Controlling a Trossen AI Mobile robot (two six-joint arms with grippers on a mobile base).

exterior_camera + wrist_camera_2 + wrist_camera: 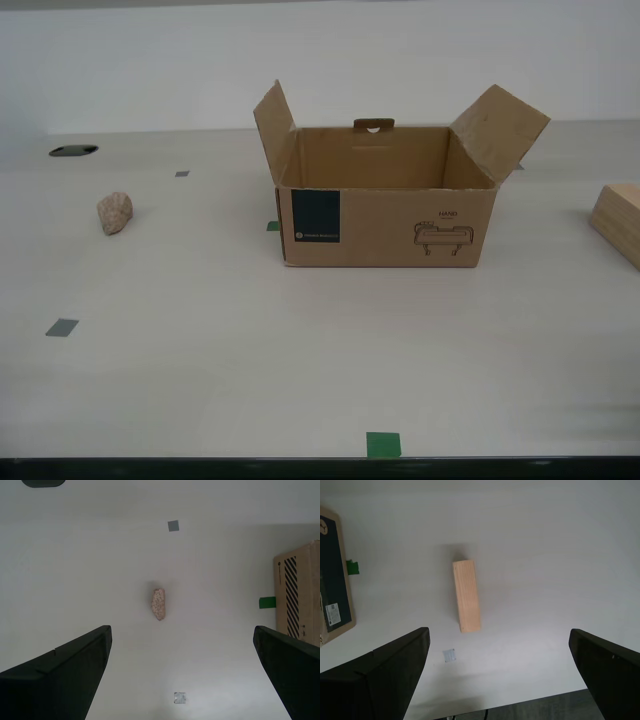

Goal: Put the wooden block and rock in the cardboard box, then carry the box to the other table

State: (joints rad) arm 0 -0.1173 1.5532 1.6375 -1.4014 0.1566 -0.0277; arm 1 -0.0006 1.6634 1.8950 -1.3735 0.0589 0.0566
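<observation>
One box, one rock, one block

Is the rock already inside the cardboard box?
No, the rock lies on the table, apart from the cardboard box, toward the exterior view's left.

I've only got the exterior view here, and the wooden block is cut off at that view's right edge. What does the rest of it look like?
Observer: The first wrist view shows the whole wooden block, a long pale slab lying on the table, apart from the cardboard box.
Operator: I see no grippers at all. Where's the first one?
Observer: My first gripper hangs above the block, fingers wide apart and holding nothing.
Operator: And the second?
Observer: My second gripper hangs above the rock, also open and empty.
</observation>
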